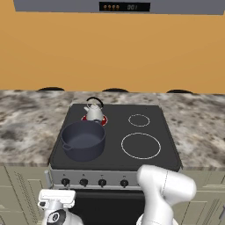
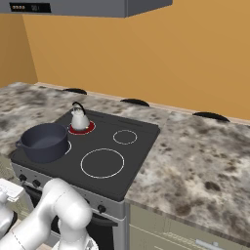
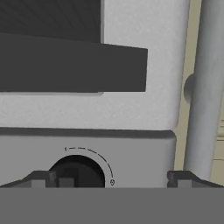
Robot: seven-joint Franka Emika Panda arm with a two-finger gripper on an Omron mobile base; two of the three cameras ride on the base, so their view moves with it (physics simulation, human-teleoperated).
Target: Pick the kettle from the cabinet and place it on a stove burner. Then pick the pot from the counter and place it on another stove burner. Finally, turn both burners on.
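Note:
The silver kettle (image 1: 94, 110) (image 2: 79, 118) stands on the rear-left burner (image 1: 103, 120), which glows red around its base. In front of it, the dark pot (image 1: 83, 140) (image 2: 44, 142) sits on the front-left burner of the black cooktop (image 1: 115, 149). My gripper (image 1: 56, 198) (image 3: 113, 181) is low in front of the stove, open, facing the front panel. In the hand view a black knob (image 3: 78, 173) lies just ahead, between the left fingertip (image 3: 39, 179) and the middle of the gap. Nothing is held.
Two white burner rings (image 1: 139, 120) (image 1: 140, 145) on the cooktop's right half are bare. Several black knobs (image 1: 102, 182) line the stove front. The marble counter (image 1: 26, 127) (image 2: 195, 156) flanks the stove. A grey bar handle (image 3: 203, 87) stands right of the panel.

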